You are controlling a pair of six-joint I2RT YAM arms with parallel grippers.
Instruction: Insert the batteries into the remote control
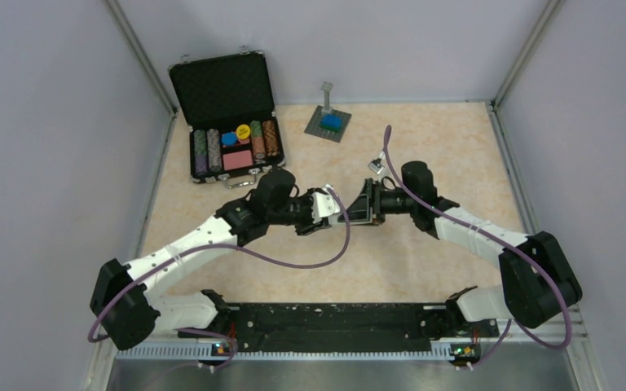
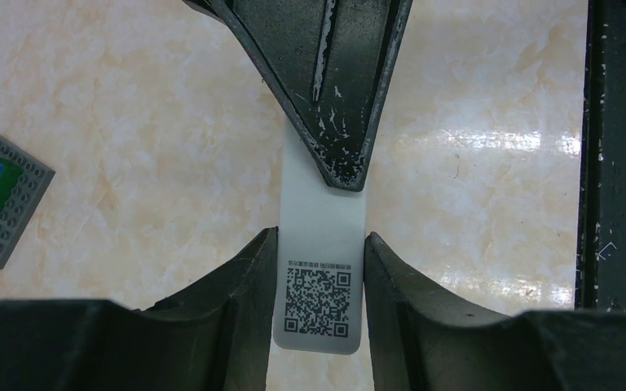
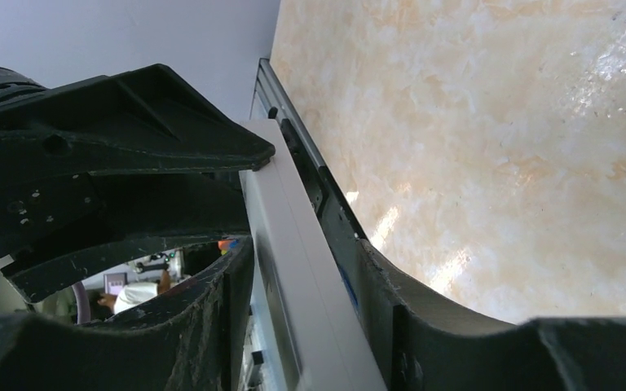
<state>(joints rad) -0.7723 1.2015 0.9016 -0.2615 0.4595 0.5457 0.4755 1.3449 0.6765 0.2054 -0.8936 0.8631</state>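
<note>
Left wrist view: your left gripper [image 2: 319, 240] is clamping the remote control [image 2: 323, 204] across its width. Both fingers are pressing the long edges beside the QR label [image 2: 318, 301], and the labelled side is facing this camera. The bar is hanging in the air over the marbled table [image 2: 130, 163], between the two arms.

One finger of your right gripper [image 3: 301, 269] is lying over the far end of the bar. In the right wrist view the remote is running up between that gripper's fingers. They are not pinching it but standing just off it. The top external view is settling nothing, since the two tool heads are meeting nose to nose and hiding the bar.

Finding: no batteries are showing in any view. The compartment is not showing either, so I cannot say whether its cover is on or off. I judge that you are passing or re-gripping the remote, not loading it.

Recommendation: while you are working the right fingers, make the left clamp the one carrying the load. Seat the right fingers square on the long edges, clear of the end where the cells go. The bar is looking slim and smooth, so it may be twisting under an off-centre pinch. Move slowly, and release one side only once the other is plainly gripping.
</note>
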